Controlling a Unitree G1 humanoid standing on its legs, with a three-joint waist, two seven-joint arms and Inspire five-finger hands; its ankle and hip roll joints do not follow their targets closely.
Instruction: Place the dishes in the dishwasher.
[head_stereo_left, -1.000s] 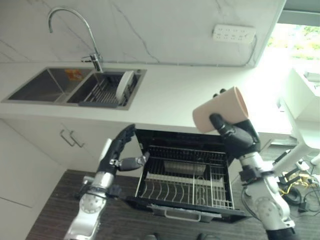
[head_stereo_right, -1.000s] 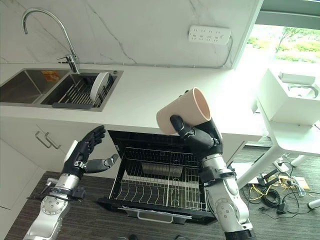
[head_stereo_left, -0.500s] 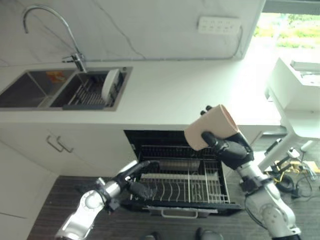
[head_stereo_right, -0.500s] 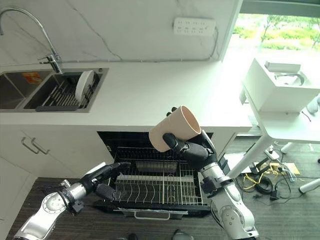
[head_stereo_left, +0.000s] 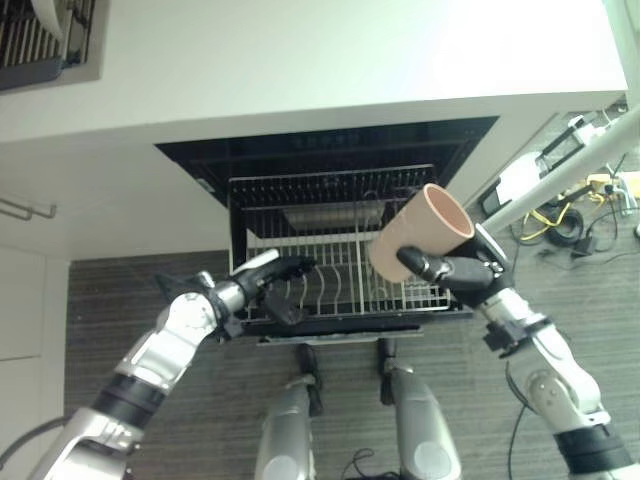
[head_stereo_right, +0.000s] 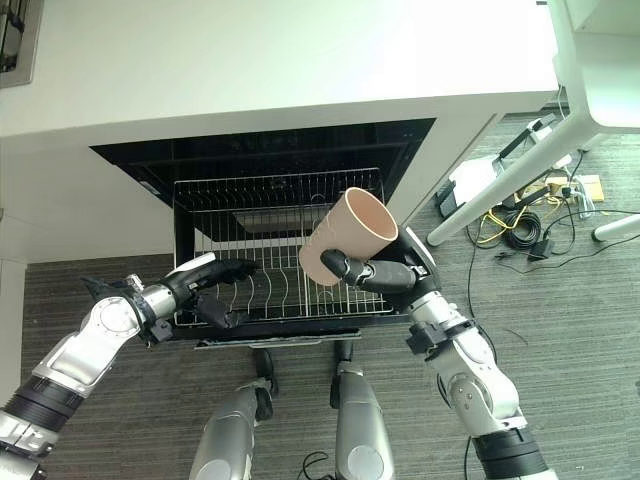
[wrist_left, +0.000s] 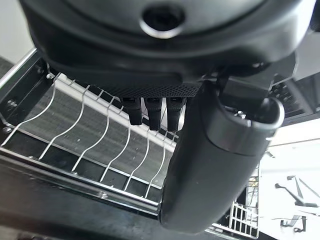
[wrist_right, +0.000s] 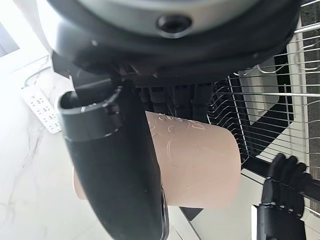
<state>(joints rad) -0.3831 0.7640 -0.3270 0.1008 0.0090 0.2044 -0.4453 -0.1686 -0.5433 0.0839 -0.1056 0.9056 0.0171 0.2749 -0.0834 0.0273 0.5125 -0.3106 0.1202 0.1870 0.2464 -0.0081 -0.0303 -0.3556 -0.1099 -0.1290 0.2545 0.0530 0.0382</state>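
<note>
A beige cup (head_stereo_left: 420, 236) lies on its side in my right hand (head_stereo_left: 462, 273), whose fingers and thumb are curled round it; the right wrist view shows the cup (wrist_right: 200, 160) against the thumb (wrist_right: 115, 165). It hangs over the front right part of the pulled-out dishwasher rack (head_stereo_left: 300, 205), mouth pointing up and right. My left hand (head_stereo_left: 272, 283) is at the rack's front left corner, fingers straight over the wire tines (wrist_left: 100, 150), thumb (wrist_left: 210, 150) over the front rail.
A white countertop (head_stereo_left: 300, 60) runs above the dishwasher opening. A sink drainer (head_stereo_left: 40, 40) with a plate sits at the far left. A metal tray (head_stereo_left: 330, 215) lies at the rack's back. A white table leg and cables (head_stereo_left: 560, 170) stand right.
The camera has tilted down towards the dishwasher. My left hand has come down to the rack's front left corner. My right hand has brought the cup lower, over the rack.
</note>
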